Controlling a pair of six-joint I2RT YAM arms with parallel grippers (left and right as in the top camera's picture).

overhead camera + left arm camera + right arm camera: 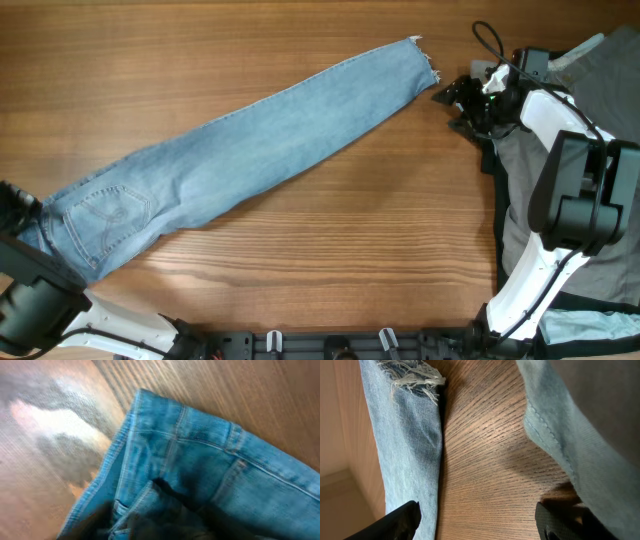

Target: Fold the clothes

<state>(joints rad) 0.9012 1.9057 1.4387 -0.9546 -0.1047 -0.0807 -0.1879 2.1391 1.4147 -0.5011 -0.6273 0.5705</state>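
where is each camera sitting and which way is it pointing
overhead: fixed above the table, looking straight down at the jeans; left arm bottom left, right arm at right.
left wrist: close above the jeans' waistband, blurred; its own fingers lost in the blur.
right wrist: low over the table, facing the frayed hem; the open right gripper frames it.
shared: overhead and right wrist both show that hem.

The jeans (pixel 250 150) are light-blue denim — matt, woven, with stitched seams and a hem frayed into loose white threads. Under them the tabletop (pixel 330 250) is brown wood with fine grain and a soft sheen. Right of the jeans, a grey garment (pixel 515 190) is smooth matt cloth; the arm (pixel 548 112) over it wears glossy white plastic.
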